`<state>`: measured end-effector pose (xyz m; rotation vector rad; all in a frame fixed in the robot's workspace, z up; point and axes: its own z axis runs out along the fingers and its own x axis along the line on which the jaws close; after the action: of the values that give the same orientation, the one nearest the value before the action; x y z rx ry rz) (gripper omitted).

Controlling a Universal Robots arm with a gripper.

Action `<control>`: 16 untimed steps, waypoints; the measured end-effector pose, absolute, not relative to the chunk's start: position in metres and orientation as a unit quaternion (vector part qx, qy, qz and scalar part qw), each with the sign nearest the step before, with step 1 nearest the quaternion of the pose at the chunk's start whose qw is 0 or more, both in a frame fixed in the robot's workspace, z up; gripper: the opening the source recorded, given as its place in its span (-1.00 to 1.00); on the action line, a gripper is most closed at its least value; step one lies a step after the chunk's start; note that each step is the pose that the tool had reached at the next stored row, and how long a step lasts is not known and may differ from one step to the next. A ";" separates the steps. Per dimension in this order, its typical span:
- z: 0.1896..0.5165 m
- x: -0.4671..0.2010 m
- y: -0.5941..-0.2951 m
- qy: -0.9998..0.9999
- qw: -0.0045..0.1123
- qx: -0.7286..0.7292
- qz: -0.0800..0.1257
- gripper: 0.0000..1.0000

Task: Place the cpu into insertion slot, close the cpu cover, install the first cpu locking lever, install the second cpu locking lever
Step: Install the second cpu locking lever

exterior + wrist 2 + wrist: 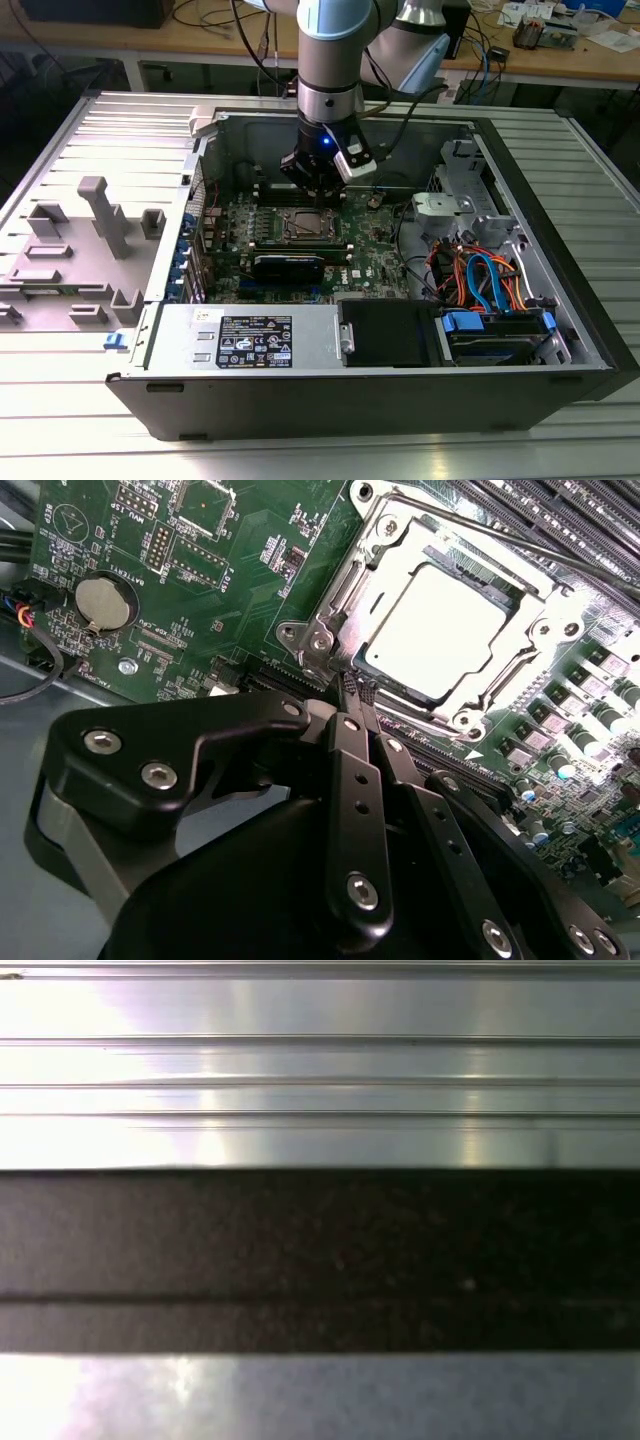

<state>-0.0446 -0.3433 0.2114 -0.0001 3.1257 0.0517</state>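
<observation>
Your black gripper (349, 695) has its fingers (342, 742) pressed together, tips meeting with nothing between them, right at the near corner of the small square insertion slot with its silver metal rim (340, 590). Inside it you can see the cpu, a flat square chip with a pale grey metal face (435, 625), lying flat in the socket. The cpu cover, a thin silver metal frame plate with a cut-out window (535, 605), lies down around the chip, which shows through the window. A thin metal locking lever (520, 542) runs along the far side of the socket.

Beyond that, your green motherboard (250, 570) carries a round silver coin battery (105, 602). White print sits on the board, too small to read.

In the exterior view, the gripper (318, 185) hangs over the socket (305, 226) inside the open black computer case (560, 350) on the ribbed metal bench (60, 420). A black label (255, 340) sits on the grey power supply, its writing illegible.
</observation>
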 end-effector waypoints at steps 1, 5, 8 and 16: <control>0.211 -0.045 -0.343 1.000 0.008 0.000 0.017 -0.79; 0.211 -0.045 -0.343 1.000 0.008 0.000 0.017 -0.79; 0.211 -0.045 -0.346 1.000 0.008 0.000 0.016 -0.79; 0.219 -0.045 -0.350 1.000 0.008 0.000 0.017 -0.79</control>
<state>-0.0446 -0.3499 0.2187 -0.0001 3.1257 0.0516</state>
